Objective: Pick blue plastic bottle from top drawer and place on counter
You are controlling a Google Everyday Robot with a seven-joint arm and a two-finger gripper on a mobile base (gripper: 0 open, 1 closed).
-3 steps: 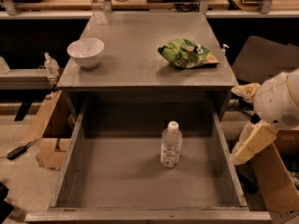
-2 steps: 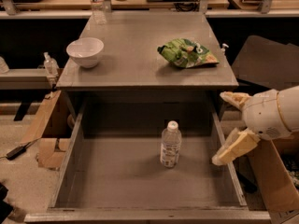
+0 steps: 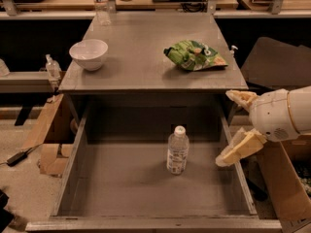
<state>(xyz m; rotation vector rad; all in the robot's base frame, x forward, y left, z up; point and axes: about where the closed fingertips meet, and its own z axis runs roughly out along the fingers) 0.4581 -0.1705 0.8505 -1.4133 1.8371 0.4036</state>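
The blue plastic bottle (image 3: 178,150) is seen upright on the floor of the top drawer (image 3: 121,186), right of centre. The gripper (image 3: 224,128) is held near its right, over the drawer's side wall, spread wide and empty. The bottle could be toppled if clipped by one finger.

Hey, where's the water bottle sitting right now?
In the camera view, the blue plastic bottle stands upright on the floor of the open top drawer, slightly right of centre. The open pincer hovers at the drawer's right wall, apart from it.
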